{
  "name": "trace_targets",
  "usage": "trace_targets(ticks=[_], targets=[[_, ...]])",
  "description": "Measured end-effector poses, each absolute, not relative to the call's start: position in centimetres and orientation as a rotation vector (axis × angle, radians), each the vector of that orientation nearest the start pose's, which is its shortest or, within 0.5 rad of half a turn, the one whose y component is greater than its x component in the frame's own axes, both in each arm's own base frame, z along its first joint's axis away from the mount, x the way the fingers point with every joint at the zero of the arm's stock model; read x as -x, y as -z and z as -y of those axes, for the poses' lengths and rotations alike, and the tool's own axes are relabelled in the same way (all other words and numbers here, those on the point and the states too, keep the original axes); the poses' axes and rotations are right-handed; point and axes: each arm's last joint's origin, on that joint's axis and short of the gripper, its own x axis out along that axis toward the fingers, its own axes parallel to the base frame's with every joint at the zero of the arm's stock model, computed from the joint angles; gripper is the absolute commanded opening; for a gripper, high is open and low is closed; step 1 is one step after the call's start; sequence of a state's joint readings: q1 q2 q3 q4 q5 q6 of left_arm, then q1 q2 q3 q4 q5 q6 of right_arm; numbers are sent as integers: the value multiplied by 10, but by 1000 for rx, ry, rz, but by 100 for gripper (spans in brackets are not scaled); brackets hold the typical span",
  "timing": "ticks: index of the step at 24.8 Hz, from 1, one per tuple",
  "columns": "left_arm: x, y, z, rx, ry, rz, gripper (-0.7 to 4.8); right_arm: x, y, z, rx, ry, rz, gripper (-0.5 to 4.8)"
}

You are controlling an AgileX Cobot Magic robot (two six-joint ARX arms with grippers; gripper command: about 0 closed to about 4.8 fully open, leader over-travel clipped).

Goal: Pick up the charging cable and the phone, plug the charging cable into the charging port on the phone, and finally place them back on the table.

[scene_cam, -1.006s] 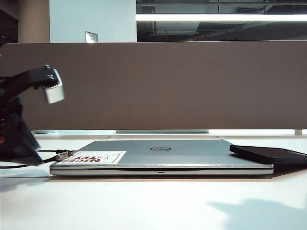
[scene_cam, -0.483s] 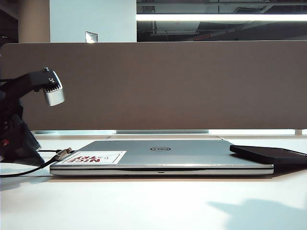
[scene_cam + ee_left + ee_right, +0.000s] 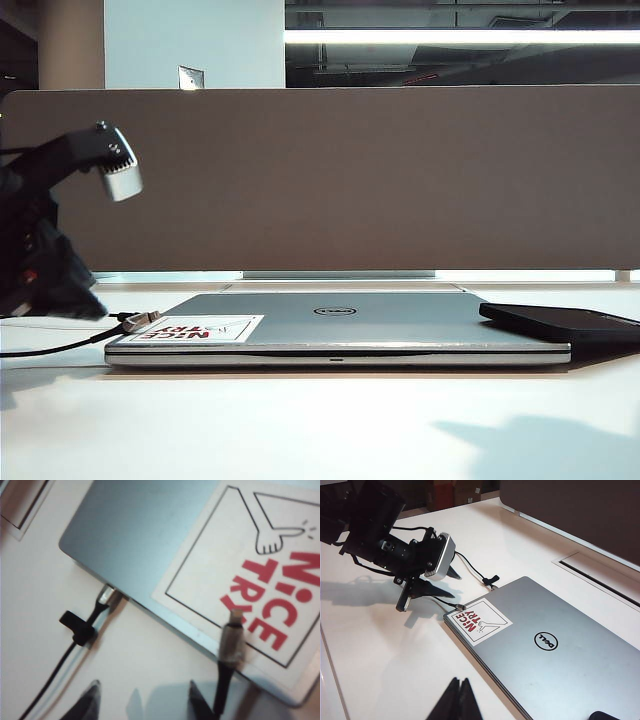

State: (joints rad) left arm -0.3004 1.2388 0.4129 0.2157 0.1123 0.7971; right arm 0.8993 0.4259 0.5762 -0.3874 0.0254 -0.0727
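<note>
The charging cable's silvery plug (image 3: 232, 636) rests on the corner of the laptop's sticker, and its black cord (image 3: 50, 347) trails left over the white table (image 3: 320, 430). My left gripper (image 3: 145, 702) hangs open just short of the plug, with one fingertip (image 3: 197, 700) beside the cord and nothing between the jaws. From the exterior view it (image 3: 85, 305) is at the far left. The black phone (image 3: 565, 322) lies on the laptop's right edge; its charging port is out of view. My right gripper (image 3: 460, 684) is shut and empty above the table near the laptop's front edge.
A closed silver Dell laptop (image 3: 335, 330) with a red-lettered sticker (image 3: 476, 621) fills the middle. A second metal cable end (image 3: 107, 596) with a black tie (image 3: 77, 627) lies at the laptop's corner. A tall grey-brown divider (image 3: 350, 180) stands behind.
My left gripper has shifted right and a little up, closer to the plug, and its wrist camera has risen. The plug has shifted slightly right; the phone and right gripper have stayed put.
</note>
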Motion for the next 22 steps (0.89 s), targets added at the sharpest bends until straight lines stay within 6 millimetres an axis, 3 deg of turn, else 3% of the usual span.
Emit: trace_targets(ticks=[6,10,19,22], targets=[[-217,-166,71,-818,626,-426,214,-67,-286,-83,177,-878,-187,-4],[-211,-160,69,-819,660,-519,214,-67,-286,-83,177,-878,-187,-3],[-205,-167,67,-819,662,-518,214,-67,-286,-83,177,-878,-188,-4],[-201,-166,76,-833,707,-514,215,-67,-286,-83,177,-878,-188,-4]])
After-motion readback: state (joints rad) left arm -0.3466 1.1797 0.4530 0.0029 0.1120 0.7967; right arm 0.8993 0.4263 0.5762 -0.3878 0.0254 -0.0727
